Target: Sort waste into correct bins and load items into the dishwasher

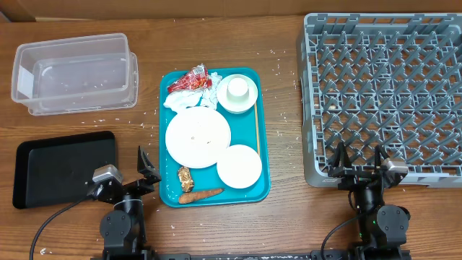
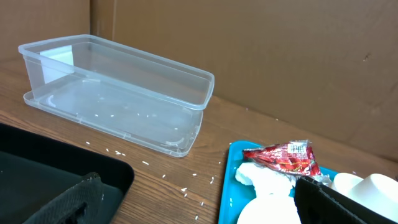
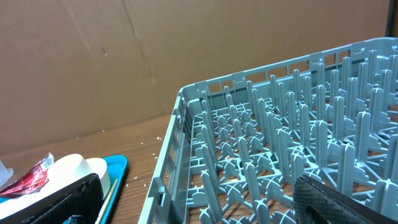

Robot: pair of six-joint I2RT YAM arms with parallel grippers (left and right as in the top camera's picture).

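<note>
The left tool (image 1: 148,165) stands wide and empty at the near edge of the desk (image 1: 289,217). The right tool (image 1: 359,160) is equally wide and empty, just at the near rim of the grey dish rack (image 1: 307,108).

The carrot piece (image 1: 201,195) lies just to the left tool's right, on the near end of the teal tray (image 1: 264,170). Its long axis runs roughly left to right, and the brown lump (image 1: 185,178) sits just beyond it. The left arm is clearly nearer this waste, and the black tray (image 1: 65,170) lies beside it on its other side. The clear tub (image 1: 72,110) sits farther back.

The white plates (image 1: 198,137) lie between the arms. The wooden desk is flecked with rice, and brown cardboard (image 2: 280,50) closes off the back.
</note>
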